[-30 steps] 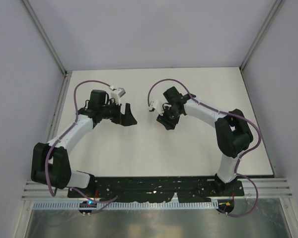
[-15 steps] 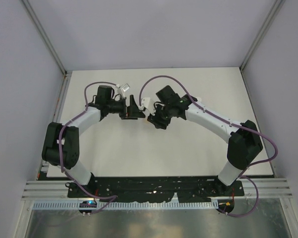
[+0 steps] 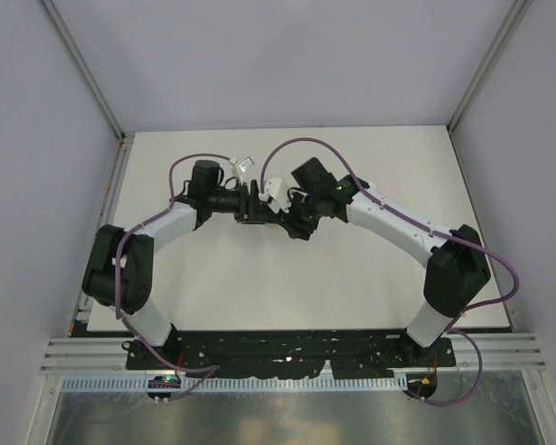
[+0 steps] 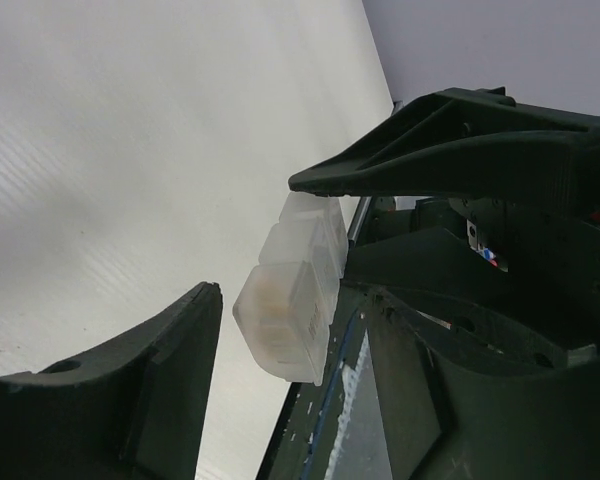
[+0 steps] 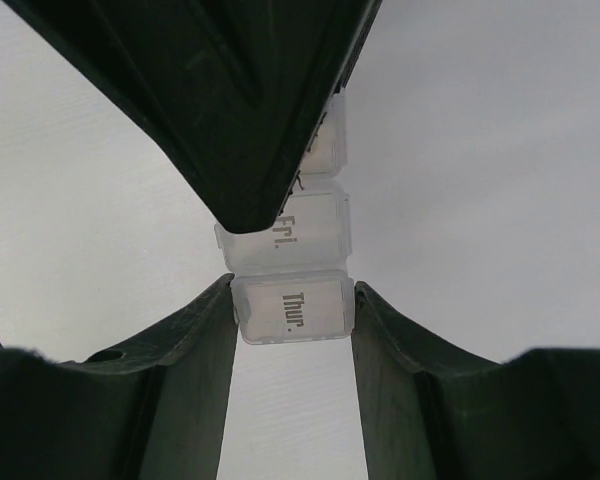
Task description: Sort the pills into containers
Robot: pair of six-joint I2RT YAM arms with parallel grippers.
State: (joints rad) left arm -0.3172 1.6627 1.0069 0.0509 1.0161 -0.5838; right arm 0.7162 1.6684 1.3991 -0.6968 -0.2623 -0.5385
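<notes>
Where the two arms meet above the middle of the white counter (image 3: 213,287), the following stand. Item: pill container (image 5: 290,300), a translucent strip of small lidded cells joined in a row, its lids lettered "Thur." and "Fri."; it is held off the counter between the two grippers and cannot be made out in the top view. Item: right gripper (image 5: 292,302), clenched on the pill container, one finger pressed to each side of the "Thur." cell at the end of the strip. Item: left gripper (image 4: 252,237), facing the right one, its jaws apart and straddling the same strip; the upper finger (image 4: 450,150) lies over the farther cells and across the "Fri." lid, while the lower finger (image 4: 130,400) stands clear of the nearest cell with a gap showing, so it has no hold. Item: pills (image 4: 273,292), seen only as a faint orange-tan tint inside the nearest cell; single ones cannot be told apart.
</notes>
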